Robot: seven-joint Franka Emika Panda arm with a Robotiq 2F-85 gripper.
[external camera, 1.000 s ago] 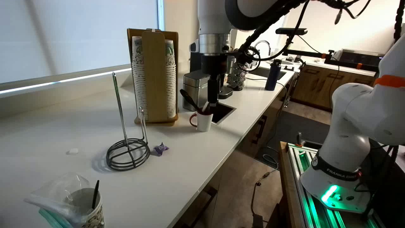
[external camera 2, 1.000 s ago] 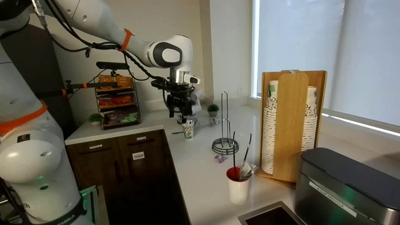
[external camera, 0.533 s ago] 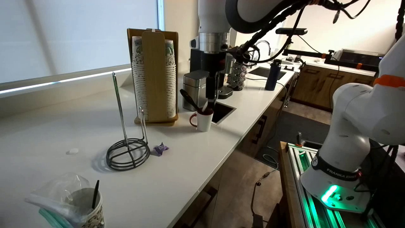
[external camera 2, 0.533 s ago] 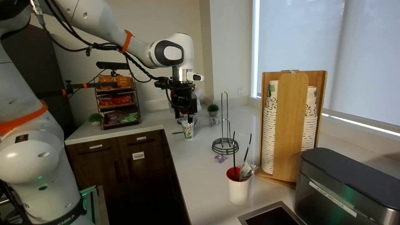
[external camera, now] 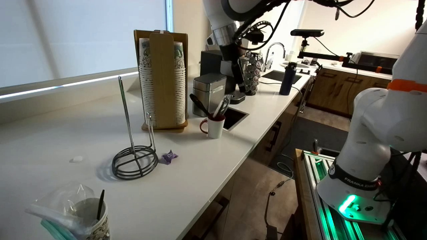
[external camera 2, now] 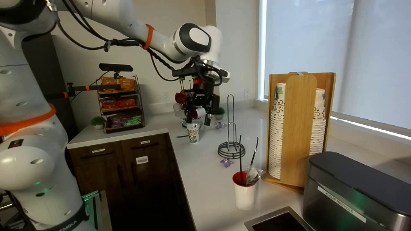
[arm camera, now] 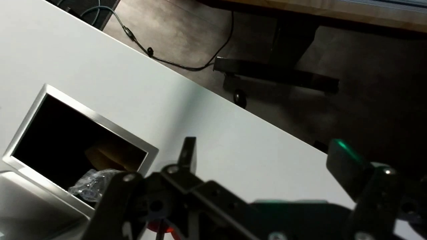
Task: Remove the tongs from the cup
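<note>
The white cup (external camera: pixel 215 129) with a red handle and rim stands upright on the counter; it also shows in an exterior view (external camera 2: pixel 245 196). The dark tongs (external camera: pixel 200 105) lean out of it to one side. In an exterior view two thin dark arms (external camera 2: pixel 240 157) spread upward from the cup; their lower ends are hidden. My gripper (external camera 2: pixel 198 120) is tilted, above the counter and apart from the cup and tongs. In the wrist view my gripper (arm camera: pixel 263 146) is open with nothing between its fingers. A red part of the cup (arm camera: pixel 154 226) shows behind the linkage, mostly hidden.
A clear plastic-wrapped item (external camera: pixel 223 106) also sticks out of the cup. A cup dispenser (external camera: pixel 162 80), a metal bin (external camera: pixel 208 91) and a counter opening (arm camera: pixel 66 133) are close by. A wire stand (external camera: pixel 135 163) and purple wrapper (external camera: pixel 169 156) lie further along. The counter edge (arm camera: pixel 206 88) runs close.
In an exterior view my gripper has gone from hanging upright just behind the cup to tilted, up and to the right. It uncovers the plastic-wrapped item. The cup and tongs have not moved.
</note>
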